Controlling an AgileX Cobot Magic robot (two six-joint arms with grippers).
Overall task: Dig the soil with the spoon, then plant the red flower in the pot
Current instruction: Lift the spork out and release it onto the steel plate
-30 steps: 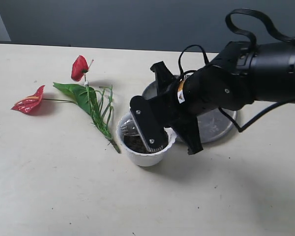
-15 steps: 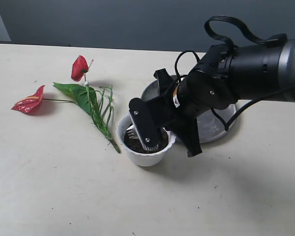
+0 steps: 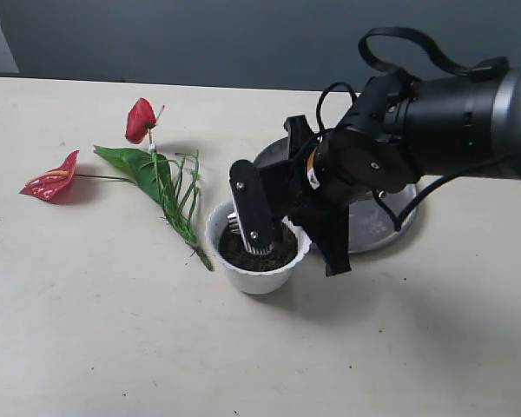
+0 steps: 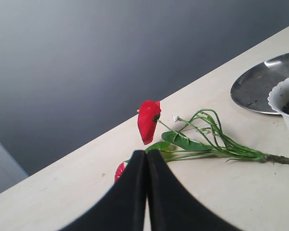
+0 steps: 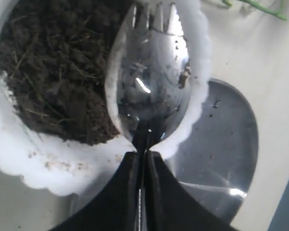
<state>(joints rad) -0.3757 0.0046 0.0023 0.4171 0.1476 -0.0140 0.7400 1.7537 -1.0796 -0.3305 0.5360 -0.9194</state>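
Observation:
The white scalloped pot (image 3: 257, 280) stands mid-table, filled with dark soil (image 3: 283, 254). My right gripper (image 3: 259, 247) hangs just over it, shut on the thin handle of the silver spoon (image 5: 149, 91). The spoon's bowl has small tines and sits over the pot's rim (image 5: 19, 159), beside the soil (image 5: 58, 72), with a few crumbs on it. The red flower (image 3: 141, 120) lies flat to the pot's left, stem end near the pot. My left gripper (image 4: 146, 153) is shut and empty, above the table short of the flower (image 4: 149, 120); the exterior view does not show it.
A round steel plate (image 3: 386, 221) lies behind and right of the pot, partly under my right arm. It also shows in the wrist views, the plate (image 4: 260, 84) beside the pot (image 4: 282, 101) and the plate (image 5: 221, 144) below the spoon.
My right gripper has turned and lifted slightly over the pot with the spoon, so more of the soil shows. Flower and pot have stayed put.

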